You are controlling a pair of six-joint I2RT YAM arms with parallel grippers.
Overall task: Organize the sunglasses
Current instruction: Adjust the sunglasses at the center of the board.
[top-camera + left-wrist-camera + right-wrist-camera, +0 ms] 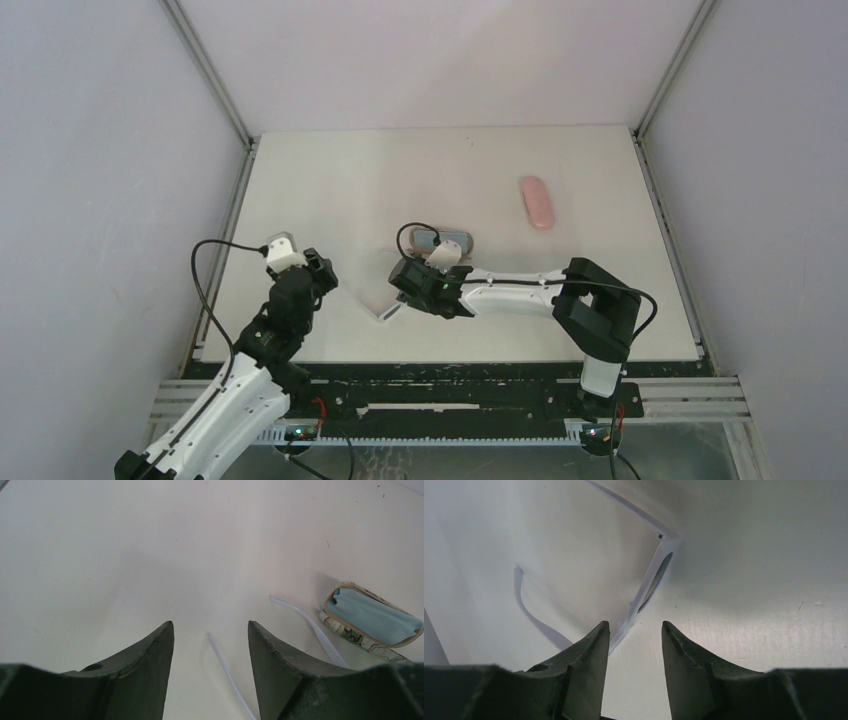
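Sunglasses with a white frame (388, 312) lie on the table (330, 180) near its front edge, about midway between the two arms. Only a long thin temple and part of the front bar show from above, the rest being hidden under the right wrist. From the right wrist the front bar (655, 577) is seen almost edge-on. Its long axis runs from the fingertips away and to the right, and one dark oval lens is visible. Both thin temples are unfolded and stretch off to the left of that bar.

The right arm reaches low and nearly level from its base at the right, across to the left. The right gripper (634, 627) has its jaws apart, and the near end of the frame sits against the inner side of one finger, not clamped.

The left arm stands bent at the left, pointing towards the glasses. The left gripper (210, 625) is spread wide and holds nothing.

A patterned case (370, 617) lined with a light-blue cloth lies just beyond the temples. A pink case (537, 202) lies well apart at the far right.
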